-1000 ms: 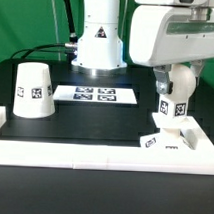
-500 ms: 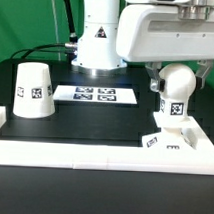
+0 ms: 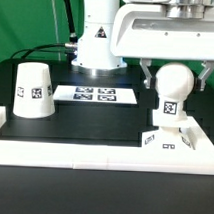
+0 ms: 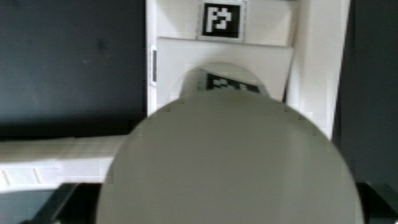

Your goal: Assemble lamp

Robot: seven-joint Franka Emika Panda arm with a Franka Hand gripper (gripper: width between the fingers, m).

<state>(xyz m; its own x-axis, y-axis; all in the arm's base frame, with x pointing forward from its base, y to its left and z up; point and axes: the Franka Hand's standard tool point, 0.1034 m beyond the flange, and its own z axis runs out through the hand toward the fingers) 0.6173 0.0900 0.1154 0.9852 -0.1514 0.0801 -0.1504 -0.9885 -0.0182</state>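
Gripping the smooth round white bulb, the jaws hold it just above the flat square base at the exterior view's right. Well apart, the tapered matte shade stands on the black surface.

Table: black, matte top, evenly lit, no hard shadows. Rail: white raised border along the near edge, turning up at both ends. Marker board: thin, white, flat on the table toward the back, printed with black-and-white tags. Cables: dark, hanging at the rear. Backdrop: green, featureless.
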